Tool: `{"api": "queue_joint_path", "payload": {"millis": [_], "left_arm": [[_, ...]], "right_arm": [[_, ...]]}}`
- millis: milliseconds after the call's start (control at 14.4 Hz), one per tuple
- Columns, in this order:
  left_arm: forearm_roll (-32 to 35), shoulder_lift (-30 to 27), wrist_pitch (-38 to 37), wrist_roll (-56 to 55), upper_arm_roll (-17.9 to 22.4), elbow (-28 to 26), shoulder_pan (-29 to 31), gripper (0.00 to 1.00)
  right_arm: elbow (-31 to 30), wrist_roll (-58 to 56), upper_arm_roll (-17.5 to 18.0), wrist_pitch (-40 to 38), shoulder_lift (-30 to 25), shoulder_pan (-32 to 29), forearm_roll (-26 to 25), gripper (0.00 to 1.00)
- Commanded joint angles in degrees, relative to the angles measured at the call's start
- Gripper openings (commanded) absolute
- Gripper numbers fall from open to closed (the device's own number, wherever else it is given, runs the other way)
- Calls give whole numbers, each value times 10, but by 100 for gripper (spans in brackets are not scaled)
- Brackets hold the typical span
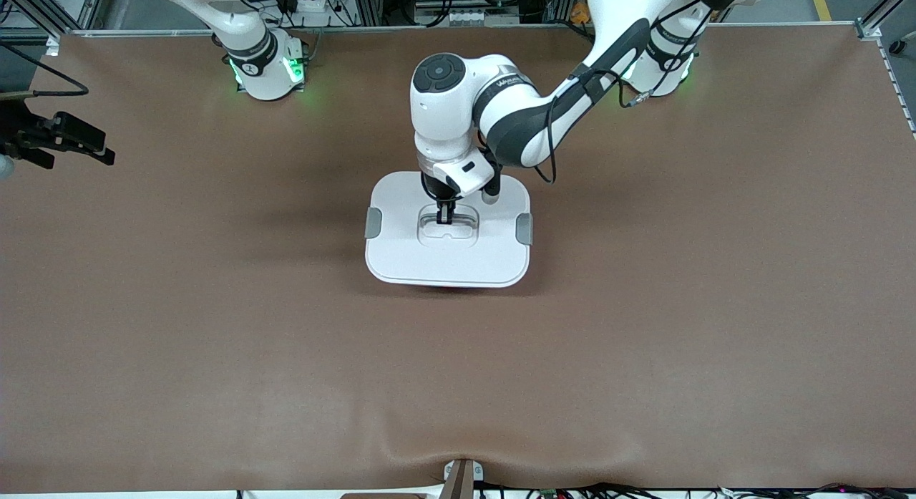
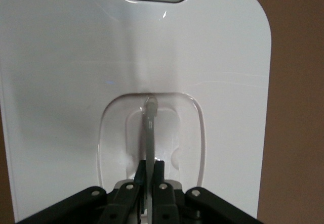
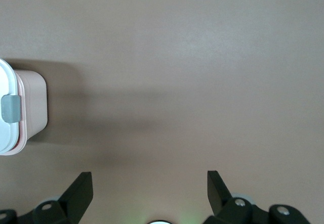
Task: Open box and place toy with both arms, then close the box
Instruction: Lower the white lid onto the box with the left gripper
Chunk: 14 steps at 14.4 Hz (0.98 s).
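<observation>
The box (image 1: 447, 259) stands in the middle of the table, its white lid resting on the pink tub (image 3: 31, 102). One grey clip (image 1: 373, 223) sits at each short end, the other one (image 1: 524, 229) toward the left arm's end. My left gripper (image 1: 445, 214) reaches straight down into the lid's recess and is shut on the thin grey handle (image 2: 150, 130); both fingers (image 2: 151, 166) pinch it. My right gripper (image 1: 96, 147) hangs open over bare table at the right arm's end, nothing between its fingers (image 3: 149, 181). The toy is out of view.
The brown table mat (image 1: 644, 341) spreads all round the box. A small bracket (image 1: 461, 477) sits at the table edge nearest the front camera. Both arm bases stand along the edge farthest from that camera.
</observation>
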Motion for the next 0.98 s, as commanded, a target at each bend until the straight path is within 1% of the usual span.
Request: {"api": "queue_joint_path", "payload": {"millis": [0, 209, 906], "left_arm": [[8, 3, -6, -11, 4, 2, -8, 0], [7, 4, -6, -11, 3, 0, -8, 0], [6, 1, -11, -21, 3, -5, -15, 0]], "right_arm": [[17, 1, 1, -27, 2, -4, -15, 100], [27, 1, 2, -53, 2, -5, -15, 100], [29, 13, 0, -48, 2, -7, -16, 100]]}}
